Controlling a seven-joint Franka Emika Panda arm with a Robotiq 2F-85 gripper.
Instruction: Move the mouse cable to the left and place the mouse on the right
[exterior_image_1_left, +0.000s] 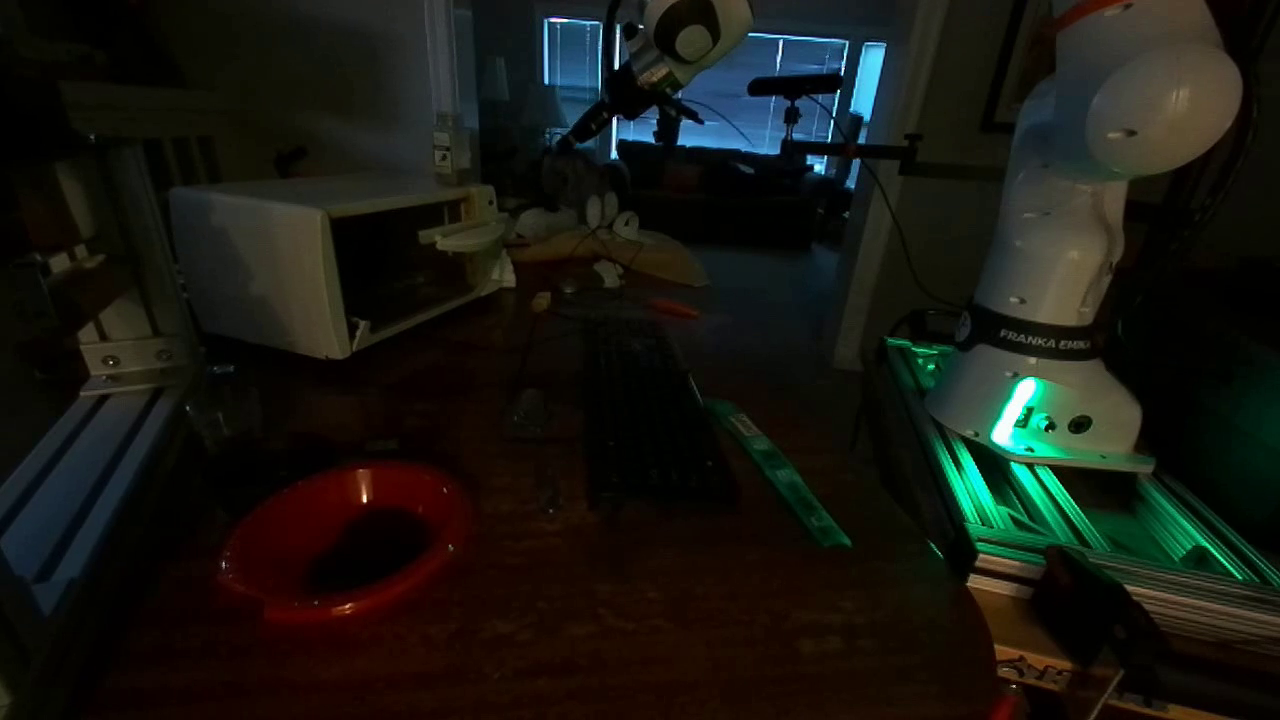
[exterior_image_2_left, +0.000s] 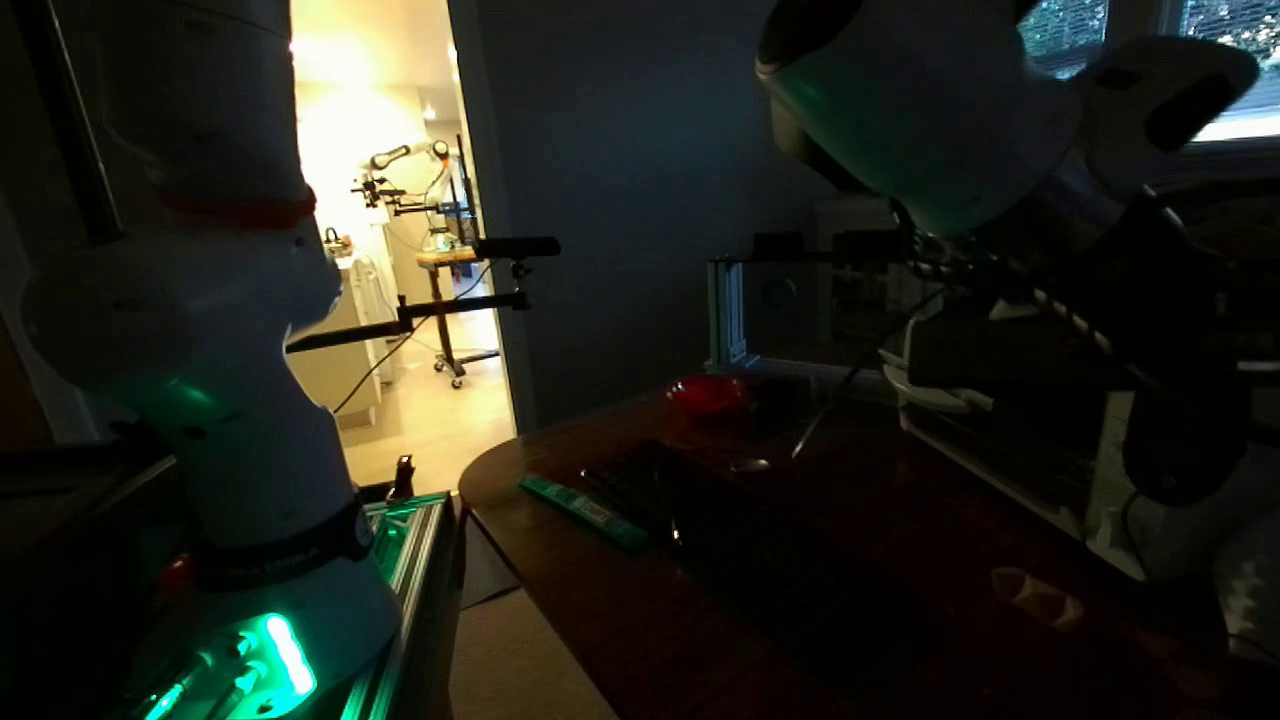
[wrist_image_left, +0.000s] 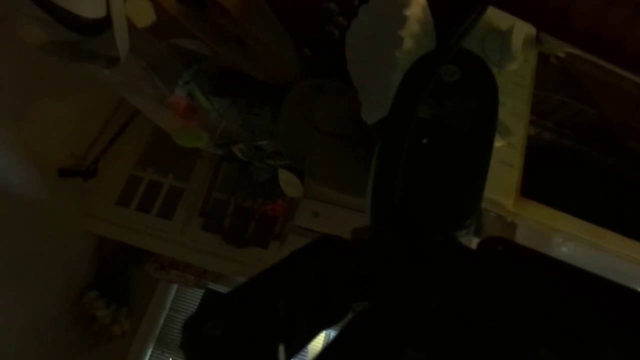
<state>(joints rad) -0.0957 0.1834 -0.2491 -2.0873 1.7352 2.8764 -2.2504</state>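
Note:
The black mouse (wrist_image_left: 440, 160) is raised off the table, its oval body standing out from the dark jaws in the wrist view. My gripper (wrist_image_left: 415, 245) is shut on one end of it; deep shadow hides the exact contact. In an exterior view the mouse (exterior_image_2_left: 1185, 440) hangs as a dark oval below the arm. The mouse cable (wrist_image_left: 470, 25) leaves the far end of the body, and part of the cable (exterior_image_2_left: 1128, 520) curves down beneath it. Where the cable runs after that is too dark to follow. An exterior view shows the gripper (exterior_image_1_left: 568, 140) high beyond the keyboard.
A black keyboard (exterior_image_1_left: 655, 410) lies mid-table with a green strip-shaped packet (exterior_image_1_left: 785, 475) beside it. A red bowl (exterior_image_1_left: 265, 540) and a spoon (exterior_image_2_left: 750, 465) rest on the table. An open-fronted white oven (exterior_image_1_left: 255, 265) stands close to the held mouse. The room is very dim.

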